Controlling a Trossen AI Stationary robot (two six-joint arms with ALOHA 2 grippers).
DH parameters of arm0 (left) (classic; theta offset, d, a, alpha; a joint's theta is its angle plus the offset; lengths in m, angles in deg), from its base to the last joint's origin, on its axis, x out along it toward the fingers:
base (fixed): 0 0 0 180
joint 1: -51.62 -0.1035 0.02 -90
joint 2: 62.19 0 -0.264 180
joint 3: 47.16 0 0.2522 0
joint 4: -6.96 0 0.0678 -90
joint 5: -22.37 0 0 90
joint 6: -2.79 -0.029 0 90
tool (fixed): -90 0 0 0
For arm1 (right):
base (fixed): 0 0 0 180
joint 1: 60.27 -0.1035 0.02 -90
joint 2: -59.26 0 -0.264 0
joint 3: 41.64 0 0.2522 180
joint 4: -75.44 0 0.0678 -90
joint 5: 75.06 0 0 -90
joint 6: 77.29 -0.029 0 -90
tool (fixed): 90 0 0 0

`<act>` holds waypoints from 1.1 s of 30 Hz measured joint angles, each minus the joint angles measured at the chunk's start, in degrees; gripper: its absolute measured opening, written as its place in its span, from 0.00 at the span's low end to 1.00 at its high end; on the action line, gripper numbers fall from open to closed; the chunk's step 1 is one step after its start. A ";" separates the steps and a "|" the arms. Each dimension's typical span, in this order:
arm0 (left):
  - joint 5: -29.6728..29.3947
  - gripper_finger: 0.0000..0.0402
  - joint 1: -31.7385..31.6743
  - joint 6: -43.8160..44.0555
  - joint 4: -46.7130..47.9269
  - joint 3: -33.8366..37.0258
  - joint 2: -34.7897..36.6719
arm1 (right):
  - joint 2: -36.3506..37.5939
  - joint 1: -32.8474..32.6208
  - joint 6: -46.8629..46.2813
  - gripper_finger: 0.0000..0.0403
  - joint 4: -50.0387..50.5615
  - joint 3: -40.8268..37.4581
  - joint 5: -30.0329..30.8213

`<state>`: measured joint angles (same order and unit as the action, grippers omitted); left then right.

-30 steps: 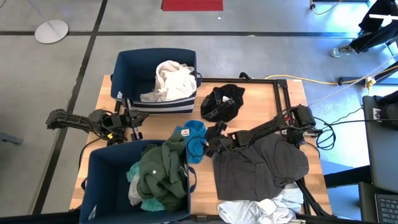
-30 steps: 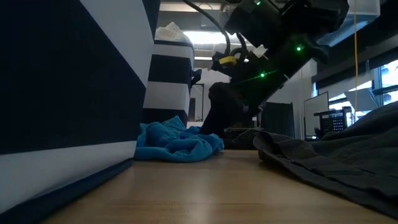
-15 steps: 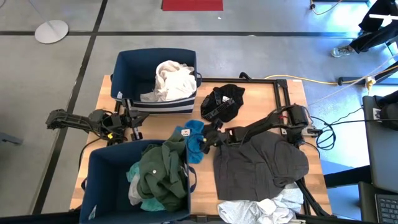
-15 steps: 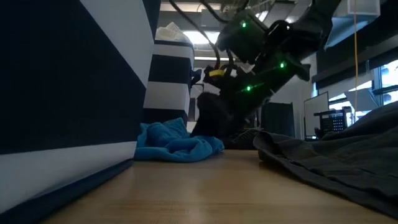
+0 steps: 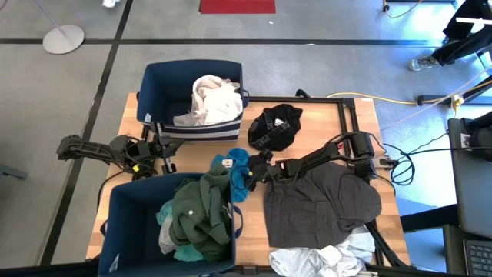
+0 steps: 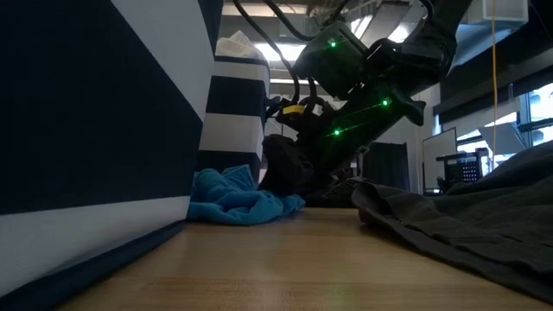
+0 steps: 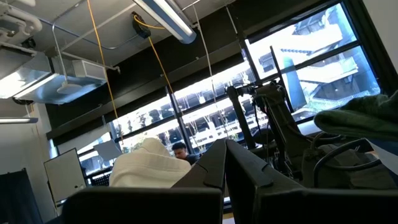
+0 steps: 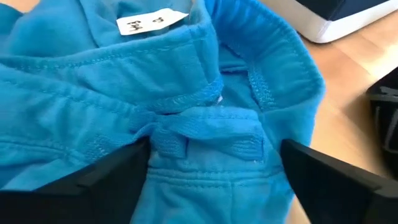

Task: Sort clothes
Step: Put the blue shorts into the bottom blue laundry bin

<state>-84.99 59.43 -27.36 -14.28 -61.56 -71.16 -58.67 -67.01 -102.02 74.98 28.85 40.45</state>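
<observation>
- We find the right gripper (image 5: 252,174) reached across the table (image 5: 323,115) to the teal garment (image 5: 238,171), which lies on the wood between the two bins, partly draped against the near bin (image 5: 127,223).
- In the right wrist view its two fingers (image 8: 99,180) stand spread, one on each side of a bunched fold of the teal garment (image 8: 186,118); they are not yet pressed onto the cloth. A white label (image 8: 144,23) shows on the fabric.
- In the low view the right gripper (image 6: 289,168) sits low, just behind the teal garment (image 6: 238,197).
- The left gripper (image 5: 163,154) waits at the table's left edge, between the two bins. Its fingers are pressed together.
- The far bin (image 5: 157,85) holds a cream garment (image 5: 211,98).
- The near bin holds a dark green garment (image 5: 201,219), with more teal fabric beneath it.
- A black garment (image 5: 275,125) lies just beside the far bin.
- A dark grey garment (image 5: 327,201) lies spread under the right arm, and a pale grey-white garment (image 5: 323,260) lies at the near edge, touching it.
</observation>
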 joint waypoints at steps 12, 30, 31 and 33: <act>0.00 0.00 0.01 0.11 0.00 0.00 0.00 | -0.09 -0.04 0.84 0.25 -0.13 -0.17 -0.94; 0.00 0.00 0.00 0.15 0.02 0.00 -0.02 | 11.74 -6.66 2.31 0.08 17.84 -0.72 12.06; -0.01 0.00 0.02 0.15 0.03 0.00 -0.02 | 13.39 -7.00 1.92 0.07 19.41 -0.66 12.39; 0.00 0.00 0.01 0.15 -0.01 0.00 -0.02 | 16.27 -7.72 1.22 0.07 22.31 -0.63 13.42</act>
<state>-84.99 59.44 -27.21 -14.30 -61.56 -71.18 -42.40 -74.73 -100.80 97.29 28.22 53.86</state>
